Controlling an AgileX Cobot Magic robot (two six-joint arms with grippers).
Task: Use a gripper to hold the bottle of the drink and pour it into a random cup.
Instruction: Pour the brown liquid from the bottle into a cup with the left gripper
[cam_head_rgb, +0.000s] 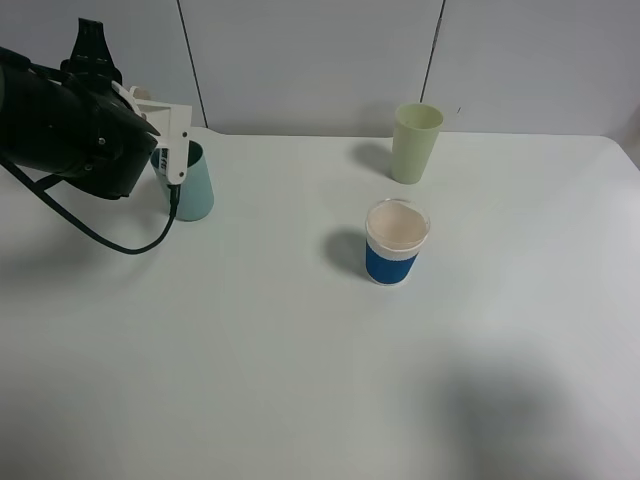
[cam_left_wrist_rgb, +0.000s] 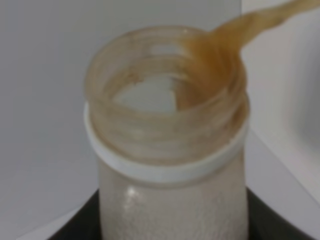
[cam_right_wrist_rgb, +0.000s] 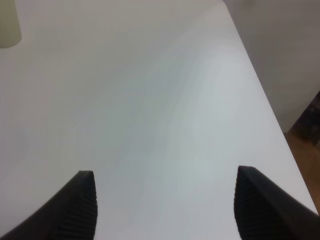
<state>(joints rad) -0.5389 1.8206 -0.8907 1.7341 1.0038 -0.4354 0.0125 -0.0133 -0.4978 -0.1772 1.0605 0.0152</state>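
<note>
My left gripper (cam_head_rgb: 168, 150), a white head on a thick black body, hangs at the back left, right over the teal cup (cam_head_rgb: 195, 190). It is shut on the bottle (cam_left_wrist_rgb: 170, 200), which fills the left wrist view and is tilted; the gripper hides the bottle in the high view. The brown drink (cam_left_wrist_rgb: 220, 45) runs out over the rim of the wide neck in a thin stream. My right gripper (cam_right_wrist_rgb: 165, 172) is open and empty above bare table near the right edge; it does not show in the high view.
A pale yellow-green tumbler (cam_head_rgb: 415, 142) stands at the back, right of centre, and also shows in the right wrist view (cam_right_wrist_rgb: 9, 25). A white cup with a blue band (cam_head_rgb: 396, 243) stands mid-table. The white table (cam_head_rgb: 300, 380) ends at a wall behind. A black cable (cam_head_rgb: 100, 235) hangs from the left arm.
</note>
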